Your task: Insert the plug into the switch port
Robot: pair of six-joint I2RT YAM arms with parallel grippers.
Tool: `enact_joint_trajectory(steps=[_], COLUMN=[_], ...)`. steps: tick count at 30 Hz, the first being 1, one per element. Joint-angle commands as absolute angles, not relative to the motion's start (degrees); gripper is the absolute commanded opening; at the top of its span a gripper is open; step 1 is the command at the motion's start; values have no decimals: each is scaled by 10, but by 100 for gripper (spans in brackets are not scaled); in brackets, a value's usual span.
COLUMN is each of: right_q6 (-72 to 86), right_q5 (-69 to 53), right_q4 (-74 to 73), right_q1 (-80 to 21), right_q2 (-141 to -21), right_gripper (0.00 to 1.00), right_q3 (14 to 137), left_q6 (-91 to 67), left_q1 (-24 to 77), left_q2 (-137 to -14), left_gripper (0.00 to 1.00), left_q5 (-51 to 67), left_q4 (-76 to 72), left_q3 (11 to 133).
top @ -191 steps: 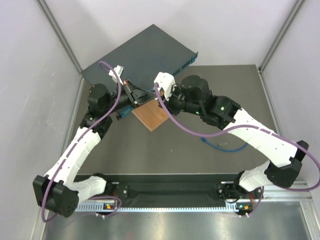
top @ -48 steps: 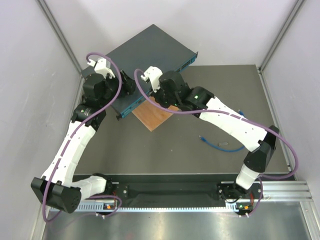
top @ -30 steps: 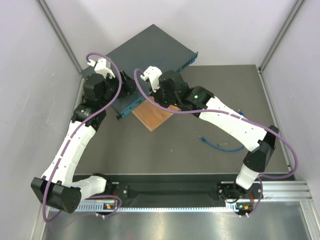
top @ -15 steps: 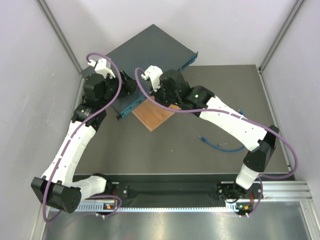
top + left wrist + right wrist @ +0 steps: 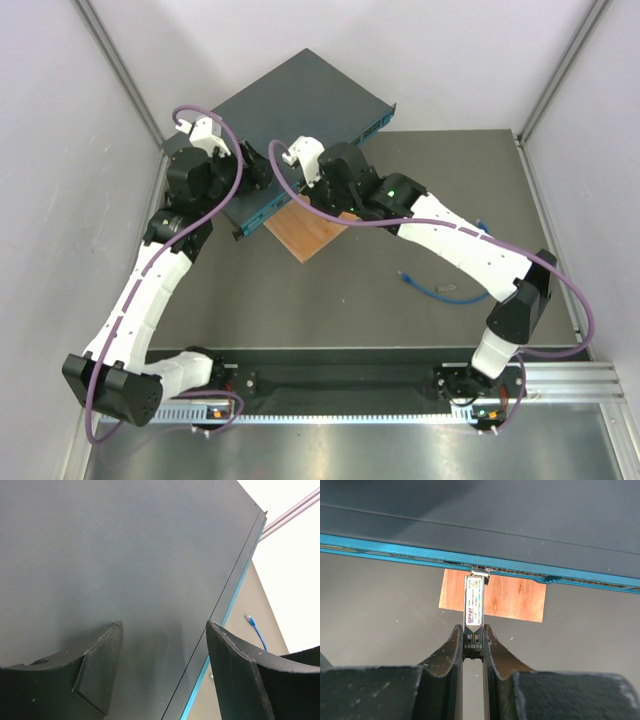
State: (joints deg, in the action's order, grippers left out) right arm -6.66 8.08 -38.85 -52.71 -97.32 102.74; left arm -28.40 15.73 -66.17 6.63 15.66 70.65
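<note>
**Grey table [image 5: 300, 300] scene: silver module [image 5: 475, 602] at switch [image 5: 300, 100], blue cable lying apart**

I saw my right gripper [image 5: 472, 632] clamped on the labelled silver module, its tip at the switch's bright blue front, with a wooden square [image 5: 510, 600] beyond. My left gripper [image 5: 164, 626] hung over the switch's dark top, jaws spread, holding nothing. A blue cable lay on the table, well right of the switch.

The silver module [image 5: 475, 602] meets the switch [image 5: 520, 520] front: inside a socket or just against it, can't tell. Its label's fine print is too small to read. Overhead, the right arm [image 5: 440, 230] covers the wooden square [image 5: 300, 240] at its far corner.
</note>
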Motion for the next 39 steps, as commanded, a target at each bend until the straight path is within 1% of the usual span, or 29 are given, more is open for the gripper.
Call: enact_joint_trajectory(steps=[1, 24, 39], right_q6=[-65, -62, -90], right_q5=[84, 91, 63], right_q4=[-372, -377, -376], right_q1=[-522, -515, -508], right_q2=[-969, -1002, -976], right_gripper=[0, 0, 0], right_q3=[1043, 1090, 1069], left_q6=[-287, -292, -295], left_q1=[156, 156, 156], left_q2=[-664, -660, -661], left_gripper=[72, 73, 73], left_q5=[73, 77, 82], left_q4=[127, 130, 125], left_q3=[702, 693, 690])
